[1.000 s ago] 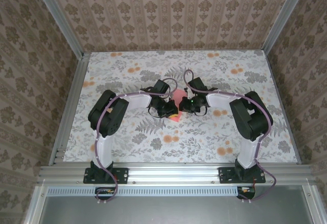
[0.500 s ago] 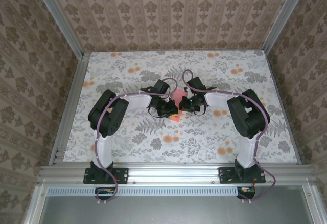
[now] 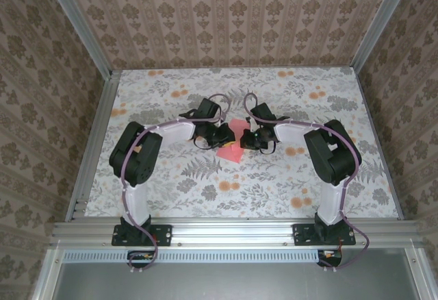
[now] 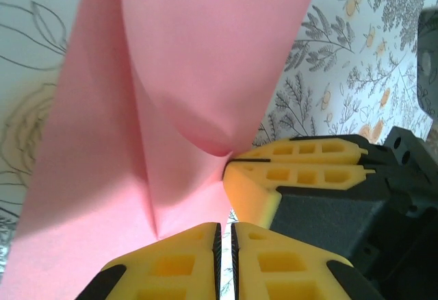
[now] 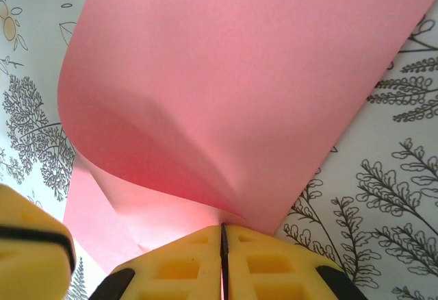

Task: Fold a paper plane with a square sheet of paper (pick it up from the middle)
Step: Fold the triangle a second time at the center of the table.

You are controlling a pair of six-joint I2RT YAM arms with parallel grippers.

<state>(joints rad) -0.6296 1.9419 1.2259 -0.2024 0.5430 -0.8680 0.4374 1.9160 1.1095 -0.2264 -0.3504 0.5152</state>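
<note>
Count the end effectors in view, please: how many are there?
2. The left end effector is opening above the square sheet of paper; the right end effector pinches its curled edge, beside the left one.

Enclosure: the table (image 3: 274,183) is carrying a white cloth printed with grey foliage and scattered orange flower prints (image 3: 229,187). In the right wrist view, the foliage is showing as fine line-drawn ferns (image 5: 390,177).

The back wall (image 3: 233,19), left wall (image 3: 34,142) and right wall (image 3: 417,122) are all wearing beige wallpaper with a brown damask pattern in vertical bands.

Two aluminium posts (image 3: 75,19) are rising from the table's far corners and leaning outward in this view.

Aluminium rails (image 3: 233,231) are running along the table's near edge and its left and right edges.

A grey panel (image 3: 233,279) is lying in front of the near rail.

Even light is falling across the table top.
</note>
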